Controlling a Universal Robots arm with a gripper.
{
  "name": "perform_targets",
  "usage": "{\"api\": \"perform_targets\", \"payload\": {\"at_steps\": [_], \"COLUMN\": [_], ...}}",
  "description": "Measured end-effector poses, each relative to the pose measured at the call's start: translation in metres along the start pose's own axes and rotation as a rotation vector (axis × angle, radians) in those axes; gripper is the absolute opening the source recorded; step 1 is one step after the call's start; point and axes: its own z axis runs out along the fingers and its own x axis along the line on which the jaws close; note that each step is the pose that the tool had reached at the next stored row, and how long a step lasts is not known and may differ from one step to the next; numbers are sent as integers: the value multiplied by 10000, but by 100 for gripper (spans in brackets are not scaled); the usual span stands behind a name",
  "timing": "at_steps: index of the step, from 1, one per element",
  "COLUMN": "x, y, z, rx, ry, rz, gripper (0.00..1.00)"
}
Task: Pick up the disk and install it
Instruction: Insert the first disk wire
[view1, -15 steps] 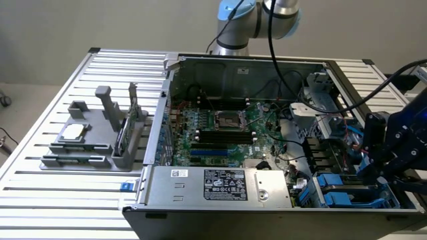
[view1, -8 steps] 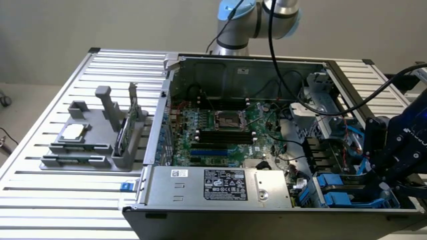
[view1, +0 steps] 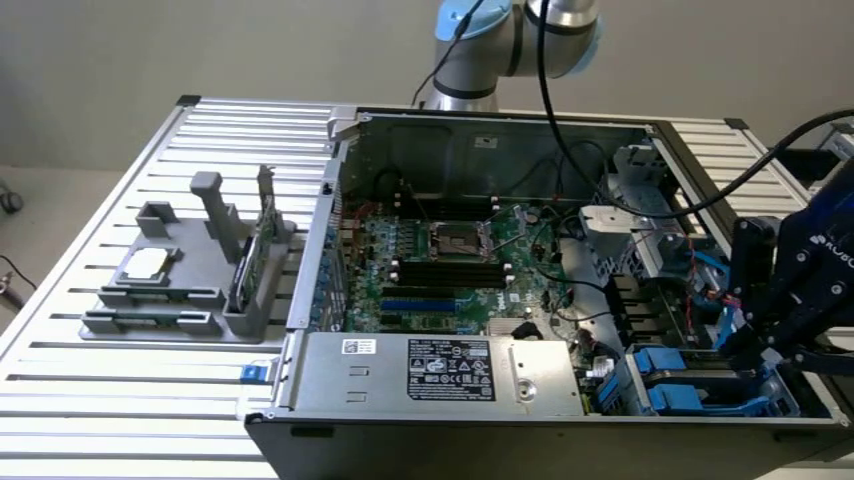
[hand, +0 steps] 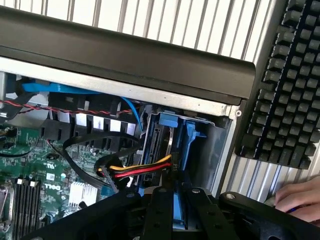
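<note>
The disk (hand: 191, 142) stands on edge in a drive bay at the corner of the open computer case (view1: 327, 230). Its grey metal side and blue plastic bracket face the wrist camera. My gripper (hand: 179, 194) reaches down onto it, its black fingers (hand: 159, 212) closed on a black cable connector. A red, yellow and black power cable (hand: 142, 171) runs to the disk's end. In the exterior view my gripper (view1: 761, 348) hangs over the drive bays at the view's right, above other blue brackets (view1: 667, 366).
A grey labelled power-supply box (view1: 454, 370) sits at the case's near edge, with the green motherboard (view1: 441, 270) behind it. A grey fixture (view1: 174, 300) with a chip (view1: 144, 265) stands on the slatted table at the exterior view's left. Outside the case lie a black keyboard (hand: 285, 85) and a person's hand (hand: 300, 200).
</note>
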Motion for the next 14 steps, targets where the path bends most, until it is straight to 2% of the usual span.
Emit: {"api": "perform_targets", "payload": {"at_steps": [2,6,7,11,14], "x": [28,95,122,175,181], "y": [4,17,22,53,65], "z": [-15,-19,-19,-4,23], "rx": [44,178,195,231,245], "ry": [-19,1,3,18,45], "rz": [1,4,6,73,331], "gripper": [16,16,16,16,16]}}
